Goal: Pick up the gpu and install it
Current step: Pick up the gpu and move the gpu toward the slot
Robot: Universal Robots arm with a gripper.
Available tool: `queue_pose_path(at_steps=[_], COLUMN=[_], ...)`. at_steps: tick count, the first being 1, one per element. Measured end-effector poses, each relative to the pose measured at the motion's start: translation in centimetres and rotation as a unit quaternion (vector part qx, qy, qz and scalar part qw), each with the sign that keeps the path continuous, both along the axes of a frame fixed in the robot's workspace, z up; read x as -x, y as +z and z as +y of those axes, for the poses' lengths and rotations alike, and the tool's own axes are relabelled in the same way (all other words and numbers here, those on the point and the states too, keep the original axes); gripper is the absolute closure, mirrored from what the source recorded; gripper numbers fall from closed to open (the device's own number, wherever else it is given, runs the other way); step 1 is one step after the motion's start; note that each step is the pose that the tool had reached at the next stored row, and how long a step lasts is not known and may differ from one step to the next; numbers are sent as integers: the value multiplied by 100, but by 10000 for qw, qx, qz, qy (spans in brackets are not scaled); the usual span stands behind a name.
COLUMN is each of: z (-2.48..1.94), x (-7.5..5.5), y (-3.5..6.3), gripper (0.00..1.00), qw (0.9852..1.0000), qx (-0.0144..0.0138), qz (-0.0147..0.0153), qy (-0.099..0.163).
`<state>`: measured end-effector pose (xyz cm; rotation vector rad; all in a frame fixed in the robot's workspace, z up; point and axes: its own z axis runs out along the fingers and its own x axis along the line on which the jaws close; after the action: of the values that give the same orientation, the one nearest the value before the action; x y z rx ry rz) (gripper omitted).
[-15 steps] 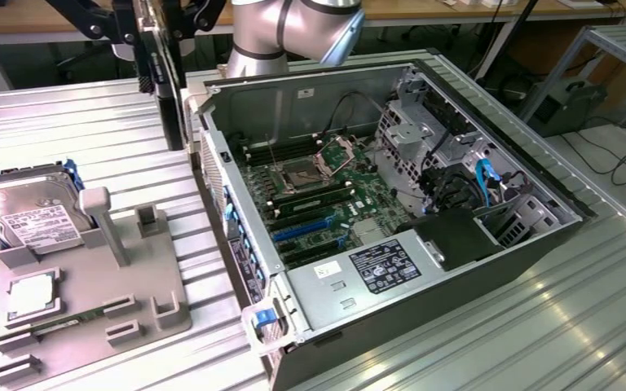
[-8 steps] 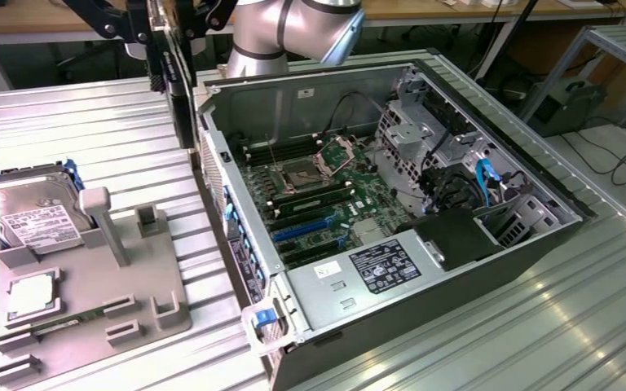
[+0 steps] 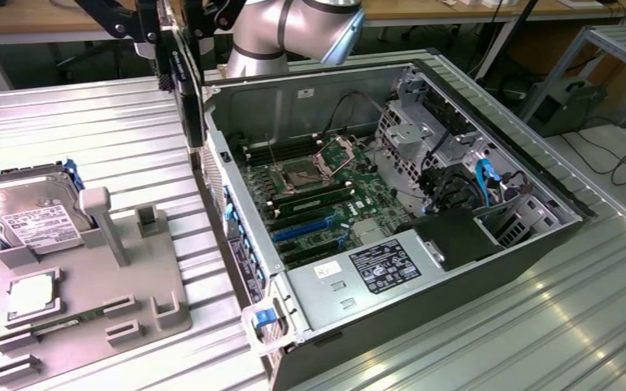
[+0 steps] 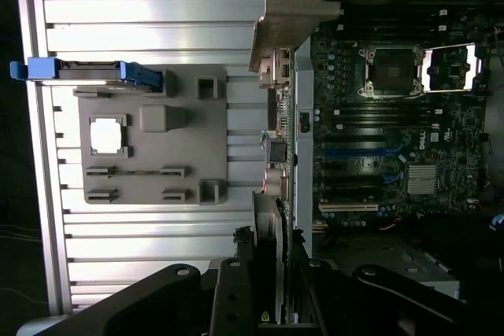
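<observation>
The gpu (image 3: 188,98) hangs edge-on, a thin dark card held upright above the ribbed table just outside the case wall on the exterior view's left. My gripper (image 3: 179,28) is shut on its upper end. In the wrist view the gripper (image 4: 272,304) clamps the card from both sides, and the gpu (image 4: 274,218) runs away from it to its silver bracket (image 4: 290,13). The open computer case (image 3: 433,301) lies on its side with the motherboard (image 3: 313,187) exposed. Blue expansion slots (image 3: 302,230) show on the board, also seen as slots (image 4: 350,151) beside the card.
A grey fixture (image 3: 128,285) on the table at the exterior view's left holds a hard drive (image 3: 30,216), a processor (image 3: 33,293) and a RAM stick (image 3: 68,322). Cables and drive cages (image 3: 476,187) crowd the case's far side. Desks stand behind the arm.
</observation>
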<state>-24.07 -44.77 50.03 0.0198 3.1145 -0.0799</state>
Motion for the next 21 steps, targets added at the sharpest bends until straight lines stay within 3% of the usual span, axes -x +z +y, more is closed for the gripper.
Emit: queue_pose_path(at_steps=[21], z=[0], x=[-214], y=[-5], gripper=[73], qw=[10000], qx=[0], qz=[0], qy=[0])
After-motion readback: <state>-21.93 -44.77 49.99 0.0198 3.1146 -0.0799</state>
